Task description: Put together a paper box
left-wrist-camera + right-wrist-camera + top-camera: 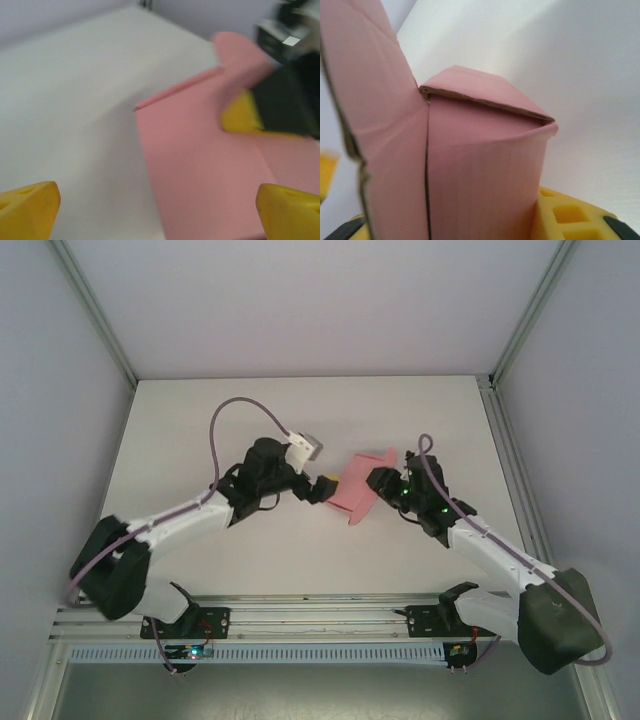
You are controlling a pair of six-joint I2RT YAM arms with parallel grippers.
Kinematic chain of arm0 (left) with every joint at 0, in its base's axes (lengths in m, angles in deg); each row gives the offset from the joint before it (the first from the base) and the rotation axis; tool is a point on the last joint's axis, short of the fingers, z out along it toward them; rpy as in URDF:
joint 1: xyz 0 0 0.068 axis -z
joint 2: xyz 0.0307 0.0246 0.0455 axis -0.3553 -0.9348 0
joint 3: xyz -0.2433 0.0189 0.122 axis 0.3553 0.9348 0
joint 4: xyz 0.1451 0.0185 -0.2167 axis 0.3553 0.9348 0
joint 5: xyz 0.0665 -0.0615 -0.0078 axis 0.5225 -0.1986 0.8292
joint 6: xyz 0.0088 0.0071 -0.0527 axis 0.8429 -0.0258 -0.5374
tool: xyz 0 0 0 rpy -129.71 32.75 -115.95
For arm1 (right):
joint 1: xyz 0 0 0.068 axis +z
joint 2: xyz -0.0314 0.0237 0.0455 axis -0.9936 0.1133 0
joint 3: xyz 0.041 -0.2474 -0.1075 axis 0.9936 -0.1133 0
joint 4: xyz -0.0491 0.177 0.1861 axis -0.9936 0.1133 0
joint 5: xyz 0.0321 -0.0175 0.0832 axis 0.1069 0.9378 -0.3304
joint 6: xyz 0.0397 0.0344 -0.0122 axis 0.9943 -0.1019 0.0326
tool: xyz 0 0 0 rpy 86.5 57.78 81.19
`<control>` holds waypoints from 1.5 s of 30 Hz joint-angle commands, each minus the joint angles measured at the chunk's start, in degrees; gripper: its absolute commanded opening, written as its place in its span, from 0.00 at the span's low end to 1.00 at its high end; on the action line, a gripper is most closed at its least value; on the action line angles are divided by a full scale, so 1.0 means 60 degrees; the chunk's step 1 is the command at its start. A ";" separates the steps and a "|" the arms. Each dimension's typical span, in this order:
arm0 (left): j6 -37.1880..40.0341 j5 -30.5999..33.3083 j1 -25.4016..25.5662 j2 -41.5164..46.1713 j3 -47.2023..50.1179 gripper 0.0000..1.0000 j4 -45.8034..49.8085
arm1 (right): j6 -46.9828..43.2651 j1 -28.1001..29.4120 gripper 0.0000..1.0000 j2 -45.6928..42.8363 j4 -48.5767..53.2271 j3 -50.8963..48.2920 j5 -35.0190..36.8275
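Note:
The pink paper box (358, 486) is partly folded and is held up above mid-table between the two arms. My right gripper (380, 482) is shut on its right side. In the right wrist view the box (480, 165) stands up between the yellow fingers (570, 216), with one flap folded over its top and a taller flap (375, 95) rising on the left. My left gripper (322, 487) sits at the box's left edge. In the left wrist view it (157, 217) is open, fingertips (27, 207) wide apart, and the pink panel (200, 165) lies just ahead of them.
The white table (200, 430) is walled by pale panels at the back and sides, with a metal rail (320, 615) along the near edge. A purple cable (235, 410) loops above the left arm. The right gripper's yellow finger (241, 112) presses the card.

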 commanded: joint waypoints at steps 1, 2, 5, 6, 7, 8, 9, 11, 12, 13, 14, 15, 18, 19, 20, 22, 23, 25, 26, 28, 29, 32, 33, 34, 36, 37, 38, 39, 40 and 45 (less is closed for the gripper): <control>0.3029 0.2625 0.1090 0.0413 0.0704 1.00 0.0424 | 0.0718 -0.0410 0.38 -0.0012 0.2778 0.1218 0.0523; 0.3324 0.2794 0.1361 0.0484 0.0862 1.00 0.0161 | 0.0833 -0.0526 0.37 0.0119 0.3054 0.1479 0.0331; 0.3855 0.2959 0.1890 0.0550 0.1299 1.00 -0.0827 | 0.1209 -0.1015 0.32 0.0793 0.3694 0.2172 -0.0622; 0.4028 0.3041 0.2010 0.0507 0.1395 1.00 -0.1149 | 0.1288 -0.1166 0.30 0.1077 0.3765 0.2353 -0.1034; 0.4211 0.3165 0.2122 0.0405 0.1458 1.00 -0.1526 | 0.1391 -0.1331 0.25 0.1417 0.3810 0.2553 -0.1581; 0.4442 0.3288 0.2202 0.0259 0.1435 1.00 -0.1710 | 0.1470 -0.1439 0.23 0.1726 0.3865 0.2758 -0.2063; 0.4610 0.3421 0.2244 0.0072 0.1335 1.00 -0.1837 | 0.1417 -0.1448 0.22 0.2054 0.3938 0.3002 -0.2491; 0.4803 0.3703 0.2282 -0.0438 0.1071 1.00 -0.2160 | 0.1170 -0.1315 0.21 0.2650 0.4327 0.3638 -0.3011; 0.4843 0.3770 0.2280 -0.0678 0.0979 1.00 -0.2419 | 0.1035 -0.1196 0.22 0.2948 0.4684 0.3965 -0.3060; 0.4911 0.3730 0.2273 -0.0855 0.0920 1.00 -0.2631 | 0.0939 -0.1089 0.22 0.3113 0.4856 0.4179 -0.3095; 0.4961 0.3671 0.2283 -0.1010 0.0877 1.00 -0.2833 | 0.0932 -0.1006 0.23 0.3252 0.4962 0.4321 -0.3130; 0.4972 0.3692 0.2279 -0.1184 0.0809 1.00 -0.3037 | 0.1022 -0.0945 0.23 0.3339 0.4931 0.4390 -0.3233; 0.4953 0.3759 0.2279 -0.1596 0.0510 1.00 -0.3011 | 0.1312 -0.0901 0.23 0.3393 0.4667 0.4365 -0.3386; 0.4949 0.3796 0.2284 -0.1677 0.0441 1.00 -0.3033 | 0.1309 -0.0902 0.24 0.3413 0.4735 0.4394 -0.3457; 0.4916 0.3822 0.2281 -0.1747 0.0463 1.00 -0.3137 | 0.1262 -0.0899 0.25 0.3450 0.4884 0.4444 -0.3500; 0.4751 0.3720 0.2284 -0.1790 0.0449 0.95 -0.3310 | 0.1156 -0.0877 0.26 0.3525 0.5145 0.4490 -0.3539; 0.4717 0.3597 0.2278 -0.1793 0.0441 0.90 -0.3306 | 0.1175 -0.0877 0.27 0.3559 0.5187 0.4475 -0.3574; 0.4687 0.3509 0.2272 -0.1843 0.0394 0.78 -0.3289 | 0.1267 -0.0867 0.27 0.3568 0.5042 0.4417 -0.3685; 0.4686 0.3577 0.2280 -0.1864 0.0369 0.71 -0.3265 | 0.1281 -0.0864 0.27 0.3570 0.5033 0.4424 -0.3711; 0.4715 0.3749 0.2276 -0.1946 0.0295 0.63 -0.3132 | 0.1280 -0.0862 0.27 0.3548 0.5009 0.4466 -0.3761; 0.4723 0.3790 0.2276 -0.1972 0.0262 0.62 -0.3061 | 0.1273 -0.0862 0.29 0.3514 0.5028 0.4494 -0.3755; 0.4630 0.3774 0.2274 -0.1984 0.0295 0.55 -0.3151 | 0.1232 -0.0870 0.37 0.3374 0.5029 0.4526 -0.3635; 0.4562 0.3780 0.2270 -0.1982 0.0321 0.52 -0.3201 | 0.1204 -0.0901 0.39 0.3315 0.5030 0.4512 -0.3627; 0.4457 0.3767 0.2258 -0.1963 0.0345 0.50 -0.3260 | 0.1147 -0.0928 0.39 0.3248 0.4951 0.4499 -0.3627; 0.4255 0.3687 0.2200 -0.1907 0.0452 0.49 -0.3432 | 0.0953 -0.1028 0.46 0.3060 0.4856 0.4468 -0.3538; 0.4062 0.3546 0.2130 -0.1862 0.0532 0.48 -0.3512 | 0.0772 -0.1098 0.51 0.2940 0.4733 0.4440 -0.3438; 0.3815 0.3358 0.2025 -0.1818 0.0619 0.48 -0.3579 | 0.0589 -0.1188 0.54 0.2782 0.4721 0.4439 -0.3227; 0.3480 0.3077 0.1877 -0.1738 0.0682 0.48 -0.3569 | 0.0256 -0.1316 0.58 0.2577 0.4718 0.4464 -0.2915; 0.3121 0.2787 0.1700 -0.1665 0.0770 0.48 -0.3586 | -0.0151 -0.1423 0.61 0.2346 0.4704 0.4520 -0.2554; 0.1759 0.1150 0.0776 -0.1325 0.1241 0.49 -0.3707 | -0.2650 -0.1770 0.76 0.0873 0.4388 0.4910 -0.0642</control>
